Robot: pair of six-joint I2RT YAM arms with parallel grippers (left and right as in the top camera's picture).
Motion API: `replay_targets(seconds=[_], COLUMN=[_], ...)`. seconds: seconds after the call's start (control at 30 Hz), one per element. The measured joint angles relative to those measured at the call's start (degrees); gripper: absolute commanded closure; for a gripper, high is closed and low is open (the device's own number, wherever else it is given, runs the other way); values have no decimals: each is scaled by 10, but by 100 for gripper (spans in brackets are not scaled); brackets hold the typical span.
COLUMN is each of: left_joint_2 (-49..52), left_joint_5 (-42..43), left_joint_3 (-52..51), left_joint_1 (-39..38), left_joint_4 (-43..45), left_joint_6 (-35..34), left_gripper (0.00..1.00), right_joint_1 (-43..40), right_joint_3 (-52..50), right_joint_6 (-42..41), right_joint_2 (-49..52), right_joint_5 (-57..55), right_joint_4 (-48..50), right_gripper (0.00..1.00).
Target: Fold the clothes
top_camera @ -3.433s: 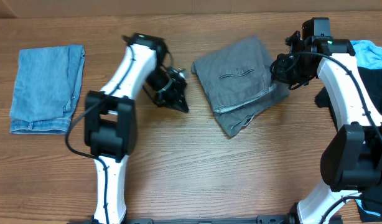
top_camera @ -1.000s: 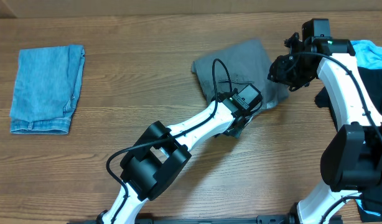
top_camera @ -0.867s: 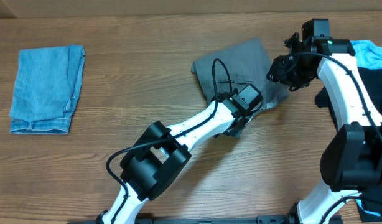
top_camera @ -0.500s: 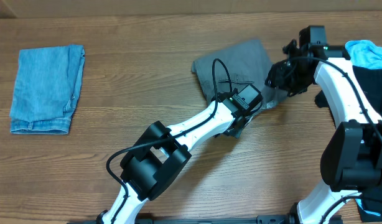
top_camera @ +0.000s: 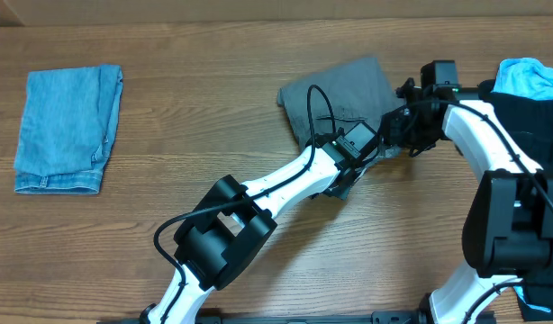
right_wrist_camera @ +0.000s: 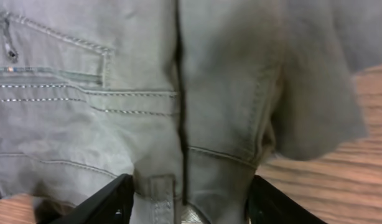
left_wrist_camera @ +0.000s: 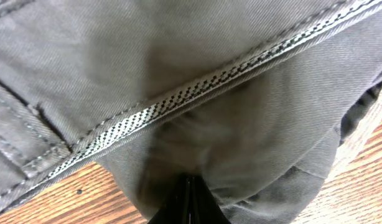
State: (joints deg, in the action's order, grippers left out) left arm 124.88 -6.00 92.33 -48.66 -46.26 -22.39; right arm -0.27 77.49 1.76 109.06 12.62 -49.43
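The grey shorts (top_camera: 339, 99) lie folded on the wooden table right of centre; stitched seams and a belt loop (right_wrist_camera: 163, 193) show in the right wrist view. My left gripper (left_wrist_camera: 190, 190) is shut, its tips pushed against the fabric at the shorts' near corner (top_camera: 342, 183); whether any cloth is pinched does not show. My right gripper (right_wrist_camera: 188, 190) is open at the shorts' right edge (top_camera: 395, 135), and a waistband fold lies between its two black fingers (right_wrist_camera: 110, 199).
A folded blue denim garment (top_camera: 65, 126) lies at the far left. A black garment (top_camera: 539, 126) with a light blue cloth (top_camera: 529, 76) on it sits at the right edge, beside the right arm.
The right gripper has moved left and down onto the shorts' right edge and opened wider. The left arm, away from the shorts earlier, has stayed at their near corner for the last second.
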Motion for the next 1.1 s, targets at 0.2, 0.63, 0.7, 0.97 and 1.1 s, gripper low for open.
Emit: replay_targets(seconds=[0.2,0.63,0.7,0.97,1.1], left_joint_2=[0,0,0,0,0], left_joint_5=[2,2,2,4,4], left_joint_3=[0,0,0,0,0], left_joint_1=[0,0,0,1,1], left_joint_4=[0,0,0,0,0], left_joint_6=[0,0,0,0,0], left_gripper=[96,96,96,96,96], right_joint_1=[11,16,21,28,28], right_joint_3=[-1,-1,-1,-1,-1], right_joint_6=[10,12,12,12,13], right_joint_2=[0,0,0,0,0], right_joint_5=[-17,-21,-21,-21,-22], right_joint_4=[2,-20,-21,-26,-27], right_gripper=[37,47,44,49,55])
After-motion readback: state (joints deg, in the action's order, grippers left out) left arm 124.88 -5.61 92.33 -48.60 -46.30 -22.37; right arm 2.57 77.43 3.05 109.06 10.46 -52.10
